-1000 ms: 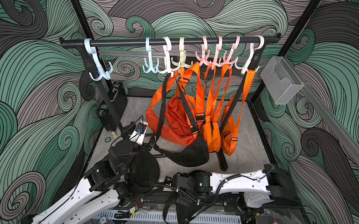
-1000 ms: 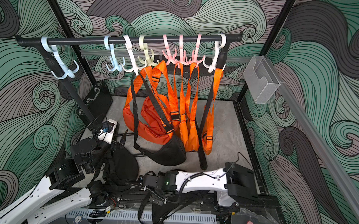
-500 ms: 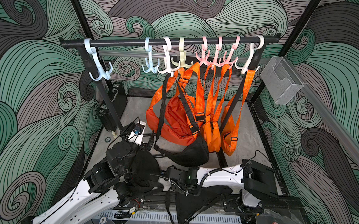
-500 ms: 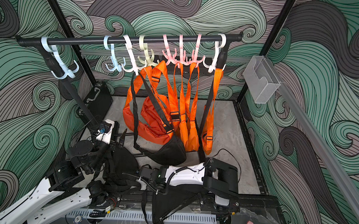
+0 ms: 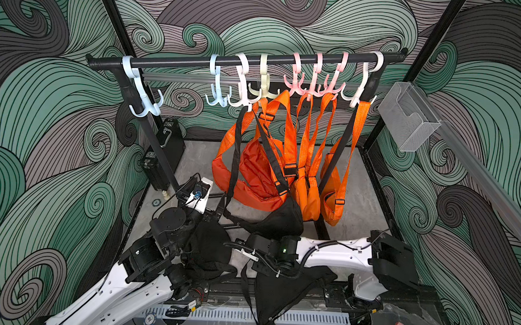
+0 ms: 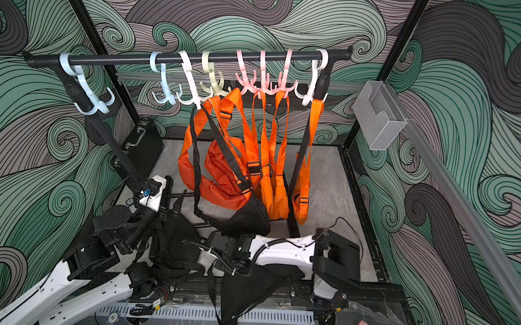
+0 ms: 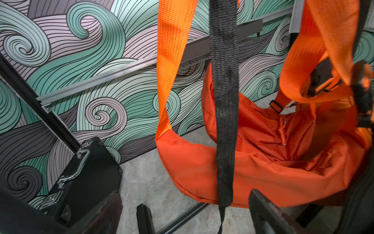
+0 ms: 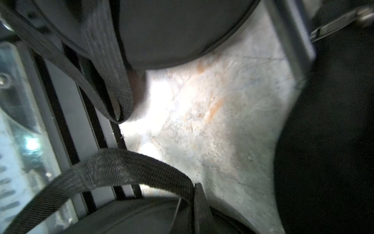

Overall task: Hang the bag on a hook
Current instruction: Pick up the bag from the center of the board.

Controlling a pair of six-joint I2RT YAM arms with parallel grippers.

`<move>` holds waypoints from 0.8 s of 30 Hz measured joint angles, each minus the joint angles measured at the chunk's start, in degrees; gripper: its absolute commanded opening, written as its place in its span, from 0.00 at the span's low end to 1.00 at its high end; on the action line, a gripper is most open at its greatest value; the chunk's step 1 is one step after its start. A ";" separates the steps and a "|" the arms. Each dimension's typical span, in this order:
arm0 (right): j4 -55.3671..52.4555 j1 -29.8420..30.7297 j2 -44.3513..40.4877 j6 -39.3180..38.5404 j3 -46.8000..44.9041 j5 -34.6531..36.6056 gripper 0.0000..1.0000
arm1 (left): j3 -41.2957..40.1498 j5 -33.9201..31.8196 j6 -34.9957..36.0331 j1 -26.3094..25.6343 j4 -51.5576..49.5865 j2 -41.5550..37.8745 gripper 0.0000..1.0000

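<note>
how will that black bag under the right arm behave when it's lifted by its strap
Likely floppy: the black bag lies crumpled flat. The black strap curls limply, so it should sag and swing. Probably light, looking empty.

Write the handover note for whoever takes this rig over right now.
Left pincer: open, holding nothing, facing the hung strap.
Right pincer: shut, apparently on a black strap low at the front.
Things: orange bags and a hung black bag are on hooks along the rail. A front black bag and a second floor bag lie below. I cannot tell which of them owns the pinched strap.
Done: strap apparently pinched.
Left: lift it onto a free hook, perhaps the pale blue hook.
</note>
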 measured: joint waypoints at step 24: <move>-3.10 -2.03 -15.89 -12.26 31.67 12.61 0.00 | 12.26 43.58 -16.96 -1.16 -8.35 5.95 0.95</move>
